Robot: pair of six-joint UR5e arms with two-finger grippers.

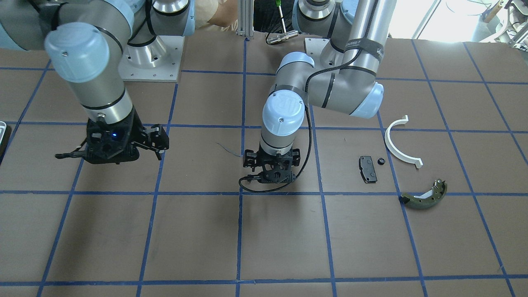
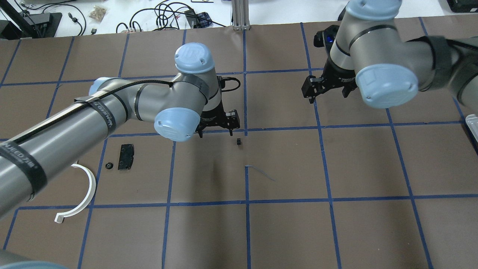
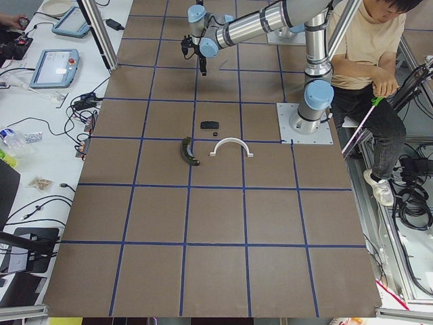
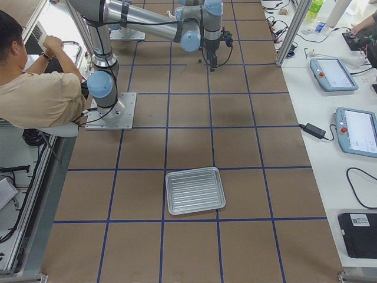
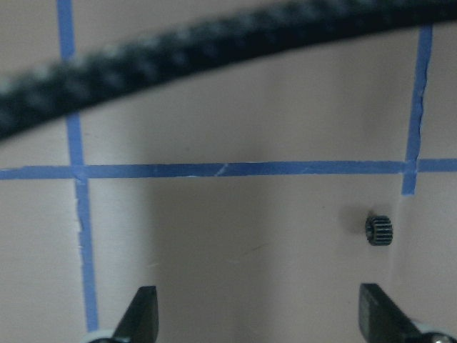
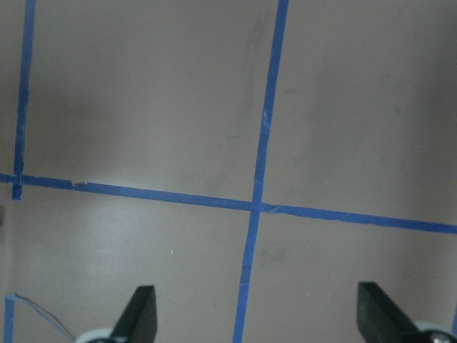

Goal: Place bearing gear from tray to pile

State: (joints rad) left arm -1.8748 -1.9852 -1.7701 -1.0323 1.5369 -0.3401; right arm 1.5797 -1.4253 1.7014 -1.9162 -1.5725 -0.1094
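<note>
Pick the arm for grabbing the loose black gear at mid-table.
Left. The left gripper hangs open close beside the gear, which shows in its wrist view, and the pile's black plate lies on that arm's side. The right gripper, also open, is farther off.

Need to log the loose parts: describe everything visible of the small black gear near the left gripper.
The gear is tiny, black and round, with fine ridged teeth around it; its material is unclear. It lies alone on the brown table, close beside a blue tape line, touching nothing else. The left gripper hangs open nearby, not touching it.
</note>
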